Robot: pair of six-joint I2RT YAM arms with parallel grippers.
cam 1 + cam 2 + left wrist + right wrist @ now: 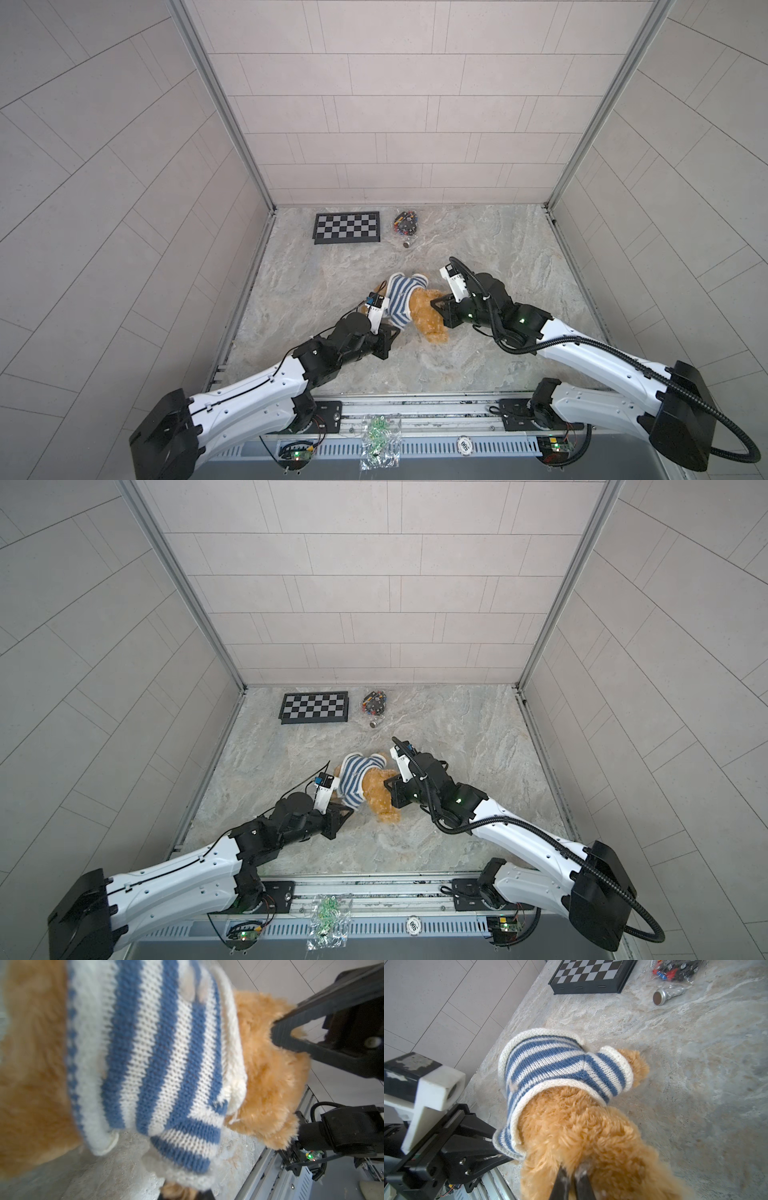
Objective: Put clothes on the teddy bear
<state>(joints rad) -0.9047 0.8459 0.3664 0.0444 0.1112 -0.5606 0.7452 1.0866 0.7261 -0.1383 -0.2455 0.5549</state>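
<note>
Right pincer (572, 1180), pressed together, pinched the bear (581, 1136) at the frame's bottom edge; it lay on the table (695, 1084). Left pincer (503, 1145) had a paw, poking out of the shirt's cuff, between its fingers, lower left. Both paws were through the sleeves.

Both top views look steeply down from high above the teddy bear (424, 318) (376, 793), far off — sharing the whole table (519, 257). The wrist views sit close against the bear from opposite sides, both showing its striped shirt (158, 1059) (550, 1064).
</note>
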